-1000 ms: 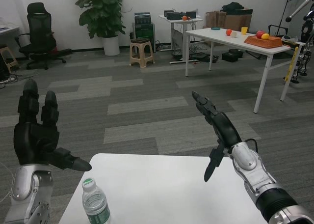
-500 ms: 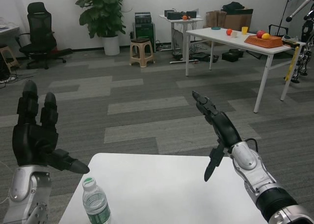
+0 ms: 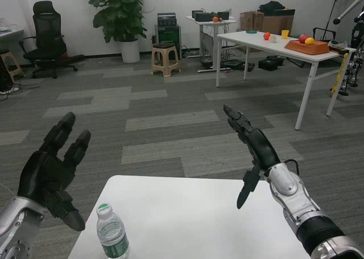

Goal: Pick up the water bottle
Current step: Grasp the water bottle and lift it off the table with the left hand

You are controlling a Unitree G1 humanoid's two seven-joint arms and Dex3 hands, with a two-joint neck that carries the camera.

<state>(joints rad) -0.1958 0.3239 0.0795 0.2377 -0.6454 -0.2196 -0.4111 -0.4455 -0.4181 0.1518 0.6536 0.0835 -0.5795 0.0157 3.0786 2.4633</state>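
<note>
The left hand hangs empty with fingers spread just beside the bottle — best to wrap its middle squarely, below the cap, while the empty, spread right hand waits.

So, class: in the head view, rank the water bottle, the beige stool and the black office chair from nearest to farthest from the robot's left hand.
1. Water bottle: on the white table, just right of the left hand.
2. Beige stool: on the carpet, far beyond the table.
3. Black office chair: far left, near the back wall.

Office chair, potted plant, stool.
</note>
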